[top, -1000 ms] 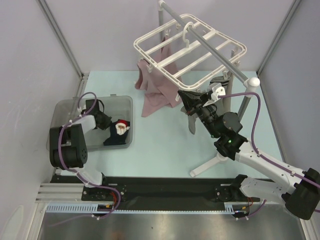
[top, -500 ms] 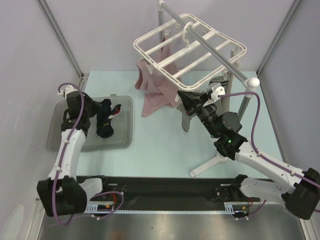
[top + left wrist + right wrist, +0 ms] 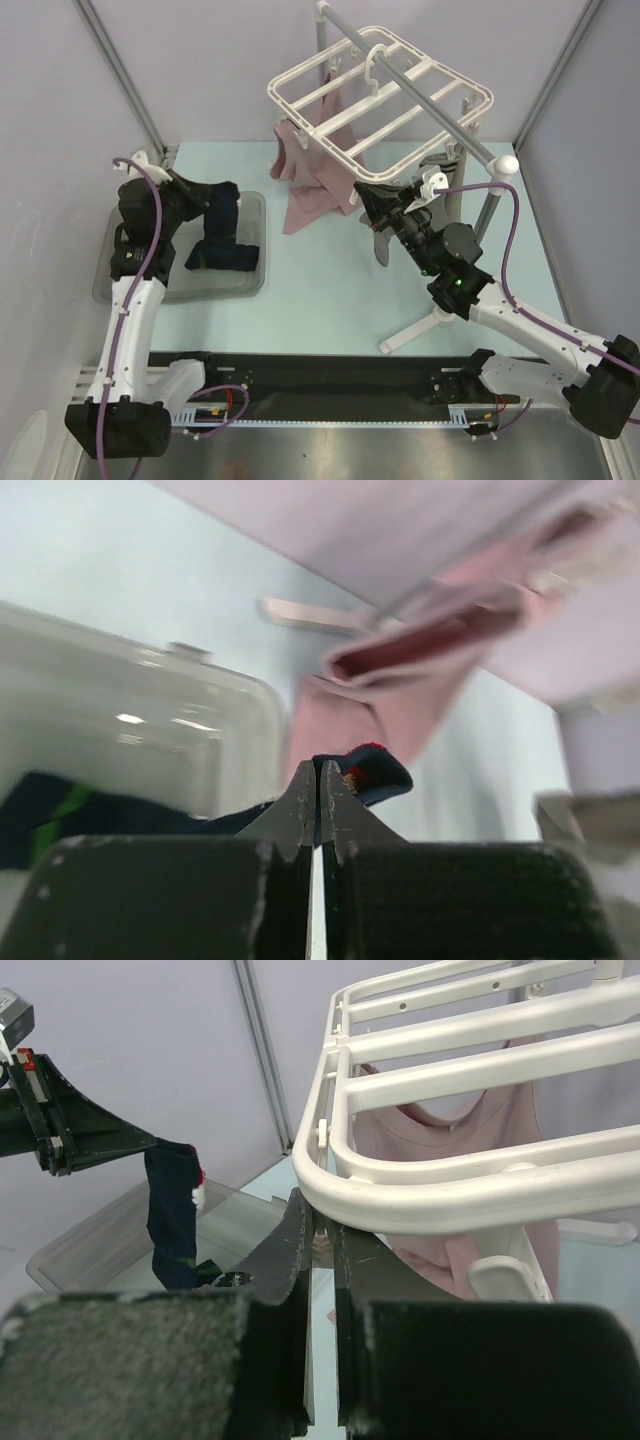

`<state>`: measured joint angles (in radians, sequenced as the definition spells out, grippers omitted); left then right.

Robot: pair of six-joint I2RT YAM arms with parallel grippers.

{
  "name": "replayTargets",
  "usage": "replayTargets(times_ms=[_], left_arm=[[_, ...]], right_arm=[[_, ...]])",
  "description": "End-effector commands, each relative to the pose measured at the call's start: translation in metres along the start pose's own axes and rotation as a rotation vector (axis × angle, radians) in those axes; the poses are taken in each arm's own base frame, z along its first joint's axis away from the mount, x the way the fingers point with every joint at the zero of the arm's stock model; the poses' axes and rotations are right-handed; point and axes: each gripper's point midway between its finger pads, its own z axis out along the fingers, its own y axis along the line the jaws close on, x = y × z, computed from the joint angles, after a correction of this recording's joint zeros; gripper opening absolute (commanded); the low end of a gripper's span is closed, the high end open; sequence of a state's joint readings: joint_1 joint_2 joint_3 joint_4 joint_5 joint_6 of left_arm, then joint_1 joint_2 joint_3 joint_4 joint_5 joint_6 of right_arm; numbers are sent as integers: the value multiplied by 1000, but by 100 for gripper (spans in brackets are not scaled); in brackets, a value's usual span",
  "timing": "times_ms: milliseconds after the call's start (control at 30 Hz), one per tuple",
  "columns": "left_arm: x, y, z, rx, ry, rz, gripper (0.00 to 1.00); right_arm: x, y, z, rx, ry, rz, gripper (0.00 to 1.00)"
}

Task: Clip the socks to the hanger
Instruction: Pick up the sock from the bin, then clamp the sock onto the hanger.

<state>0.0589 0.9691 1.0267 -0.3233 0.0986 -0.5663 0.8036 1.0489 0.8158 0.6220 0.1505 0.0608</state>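
My left gripper [image 3: 192, 190] is shut on a dark navy sock [image 3: 222, 205] with red trim and holds it up over the clear bin [image 3: 120, 215]. The sock hangs from the closed tips [image 3: 319, 770] and also shows in the right wrist view [image 3: 172, 1210]. A second navy sock [image 3: 225, 257] lies in the bin. My right gripper [image 3: 368, 192] sits under the near corner of the white hanger [image 3: 380, 95], its jaws almost closed [image 3: 322, 1215] on a small clip below the rim [image 3: 450, 1190]. A grey sock [image 3: 383, 245] hangs just below it.
A mauve-pink cloth [image 3: 310, 190] hangs from the hanger's far side. The hanger hangs on a grey metal pole [image 3: 430, 100], whose stand feet [image 3: 420, 325] rest on the table at the right. Grey walls close in both sides.
My left arm has lifted the navy sock out of the bin and raised it back and up. The grey sock under the right gripper swung slightly. The right arm stays put.
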Motion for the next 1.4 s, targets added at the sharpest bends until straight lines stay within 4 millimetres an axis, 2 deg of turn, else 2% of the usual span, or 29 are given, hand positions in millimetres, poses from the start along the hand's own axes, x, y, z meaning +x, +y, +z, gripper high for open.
replayTargets(times_ms=[0, 33, 167, 200, 233, 267, 300, 367, 400, 600, 767, 900, 1367], left_arm=[[6, -67, -12, 327, 49, 77, 0], [16, -87, -17, 418, 78, 94, 0], [37, -135, -32, 602, 114, 145, 0], [47, -151, -39, 653, 134, 156, 0], [47, -161, -43, 683, 120, 169, 0], [49, -168, -45, 699, 117, 176, 0], [61, -179, -48, 725, 145, 182, 0], [65, -192, -49, 753, 153, 187, 0], [75, -201, -50, 775, 179, 191, 0], [92, -236, -54, 829, 212, 216, 0], [98, -259, -55, 866, 227, 223, 0], [99, -271, -59, 885, 229, 236, 0], [97, -275, -68, 902, 224, 219, 0]], right_arm=[[-13, 7, 4, -25, -25, 23, 0], [-13, 8, 4, -29, -25, 27, 0], [-12, 10, 5, -37, -20, 38, 0], [-11, 11, 5, -39, -17, 38, 0], [-12, 11, 6, -40, -20, 39, 0], [-11, 12, 6, -41, -20, 39, 0], [-13, 12, 6, -41, -21, 40, 0], [-14, 13, 6, -44, -24, 43, 0], [-14, 13, 7, -44, -22, 42, 0], [-14, 15, 6, -47, -22, 41, 0], [-13, 15, 5, -48, -18, 38, 0], [-11, 15, 5, -46, -14, 38, 0], [-8, 15, 3, -47, -11, 42, 0]])
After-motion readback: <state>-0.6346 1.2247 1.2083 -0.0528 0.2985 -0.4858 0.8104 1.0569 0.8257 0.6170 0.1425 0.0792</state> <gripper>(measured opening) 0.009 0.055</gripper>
